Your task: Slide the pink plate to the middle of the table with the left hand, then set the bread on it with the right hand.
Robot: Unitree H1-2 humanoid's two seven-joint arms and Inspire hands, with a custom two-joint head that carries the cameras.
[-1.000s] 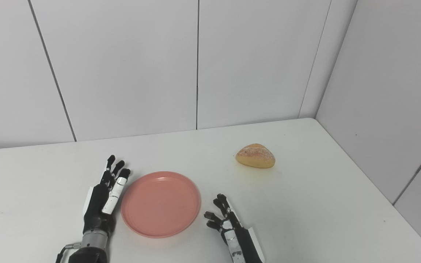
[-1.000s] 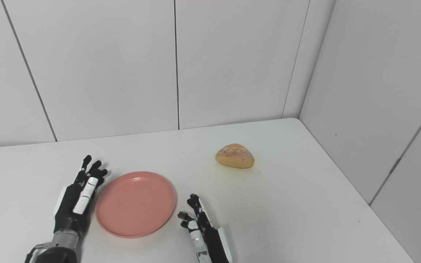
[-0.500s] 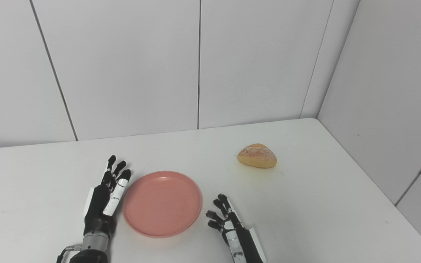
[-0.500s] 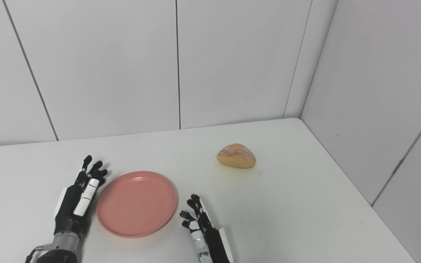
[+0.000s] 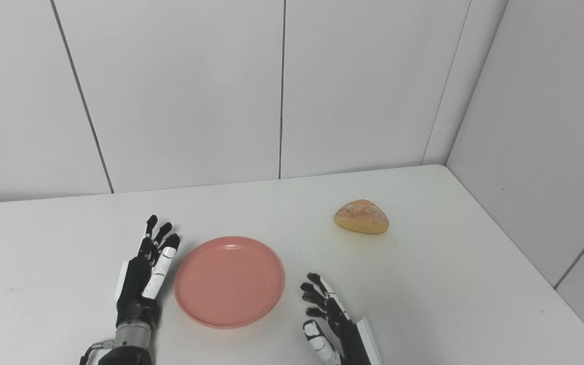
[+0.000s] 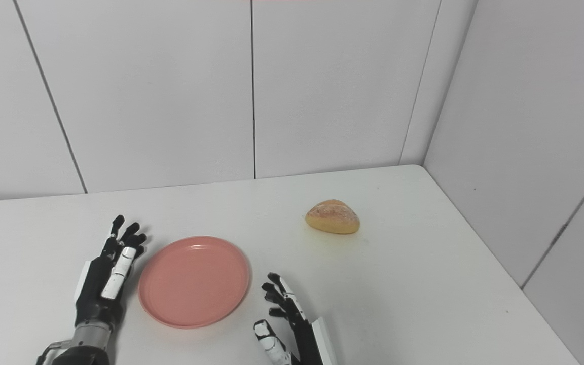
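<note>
The white table (image 5: 449, 284) sits in a corner, its far and right edges meeting white wall panels. A round pink plate (image 5: 229, 281) lies flat on the near-left part of its surface, with nothing on it. A golden bread roll (image 5: 361, 217) lies directly on the tabletop, farther back and to the right, well apart from the plate

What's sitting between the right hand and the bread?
Nothing: only bare table lies between the right hand and the bread, clear in both eye views.

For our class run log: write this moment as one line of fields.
left hand: open, beside pink plate | right hand: open, empty | bread: on table, apart from plate | step: bread not yet picked up
</note>
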